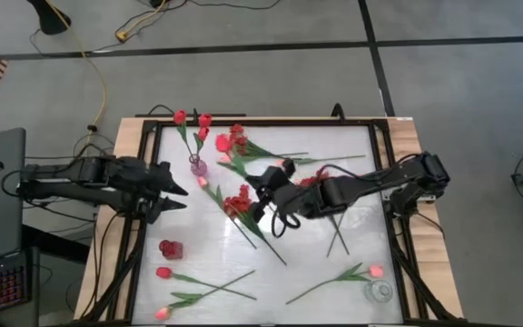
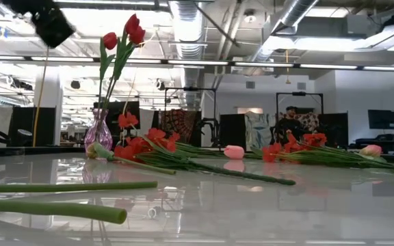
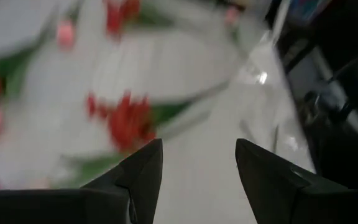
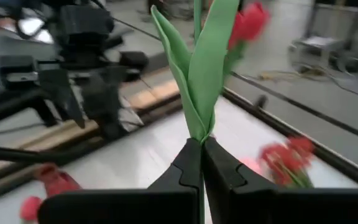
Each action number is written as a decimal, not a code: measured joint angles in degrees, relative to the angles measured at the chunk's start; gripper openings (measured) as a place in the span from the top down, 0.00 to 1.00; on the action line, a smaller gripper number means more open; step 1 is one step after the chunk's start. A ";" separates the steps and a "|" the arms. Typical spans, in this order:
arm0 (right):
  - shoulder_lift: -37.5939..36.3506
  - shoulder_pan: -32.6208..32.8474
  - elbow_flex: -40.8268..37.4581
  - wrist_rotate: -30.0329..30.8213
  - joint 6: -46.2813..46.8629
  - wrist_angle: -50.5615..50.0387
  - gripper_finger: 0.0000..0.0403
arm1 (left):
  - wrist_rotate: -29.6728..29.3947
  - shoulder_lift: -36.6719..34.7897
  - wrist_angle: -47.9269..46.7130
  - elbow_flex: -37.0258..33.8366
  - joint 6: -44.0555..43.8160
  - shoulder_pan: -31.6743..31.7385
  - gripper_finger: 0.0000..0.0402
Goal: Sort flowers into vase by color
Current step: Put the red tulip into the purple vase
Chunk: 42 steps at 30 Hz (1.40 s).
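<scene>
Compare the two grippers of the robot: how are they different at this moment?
The left gripper is open and holds nothing; the right gripper is shut on a red tulip, pinching its green stem. The left gripper sits by the table's left side, beside the purple vase; the right gripper is over the middle of the table, above the loose flowers. Both have two dark fingers.

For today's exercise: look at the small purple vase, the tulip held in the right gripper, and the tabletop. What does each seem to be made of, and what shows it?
Purple vase: probably tinted glass, translucent and glossy. Tulip clamped in the right gripper: likely fabric or plastic, since its leaves look flat, matte and uniformly green. Tabletop: a glossy white surface, perhaps laminate, mirroring the flowers and ceiling lights.
</scene>
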 joint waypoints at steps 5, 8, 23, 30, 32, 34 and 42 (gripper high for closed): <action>0.35 -1.80 -2.88 -11.97 -6.28 15.01 0.92 | 0.32 -2.09 18.05 -5.93 1.63 -2.24 0.53; 0.44 -2.39 -4.61 -19.44 -7.22 22.28 0.92 | -0.13 -2.50 28.46 -11.53 1.69 -4.19 0.53; 0.47 -4.44 -12.99 -29.87 -5.33 44.89 0.92 | -10.43 9.12 76.02 -25.76 4.54 -10.70 0.53; 2.71 -4.93 -16.23 -29.74 -3.81 52.52 0.92 | -10.80 20.78 83.26 -23.17 5.31 -10.79 0.53; 4.82 -4.95 -15.79 -30.16 -3.51 54.45 0.92 | -10.73 24.01 85.90 -21.82 5.96 -10.79 0.53; 5.33 -4.96 -15.80 -30.19 -3.21 54.77 0.92 | -10.33 26.56 87.21 -20.43 6.52 -10.79 0.53; 5.97 -5.37 -15.85 -30.37 -3.26 54.73 0.92 | -10.59 31.56 86.34 -16.75 7.72 -10.72 0.53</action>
